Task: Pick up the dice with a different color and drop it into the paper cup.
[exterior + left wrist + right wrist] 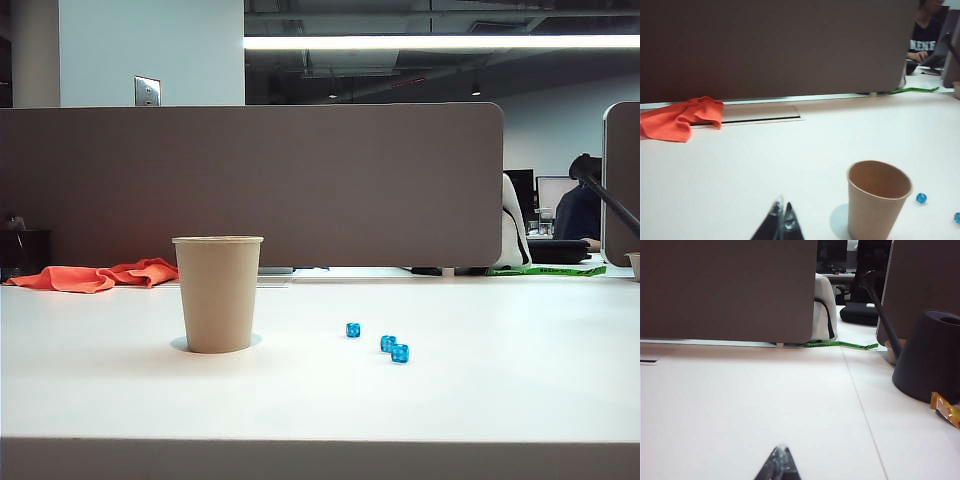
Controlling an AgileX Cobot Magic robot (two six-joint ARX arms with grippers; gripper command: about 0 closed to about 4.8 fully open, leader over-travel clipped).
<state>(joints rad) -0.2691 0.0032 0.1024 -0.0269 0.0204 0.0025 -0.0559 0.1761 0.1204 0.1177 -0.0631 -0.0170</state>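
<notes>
The tan paper cup (218,295) stands upright on the white table, left of the middle. Three blue dice (353,329) (388,343) (400,353) lie to its right. The dice with a different color is not in view in any frame; the cup's floor is hidden. Neither arm appears in the exterior view. In the left wrist view my left gripper (782,207) is shut and empty, with the cup (879,200) close beside it and two blue dice (921,198) (957,217) beyond the cup. My right gripper (781,449) is shut and empty over bare table.
An orange cloth (95,276) lies at the back left beside a slot in the table (760,119). A grey partition (250,185) closes off the back. Near the right gripper are a dark cone-shaped stand (932,355), an orange wrapper (946,409) and a green strip (840,344).
</notes>
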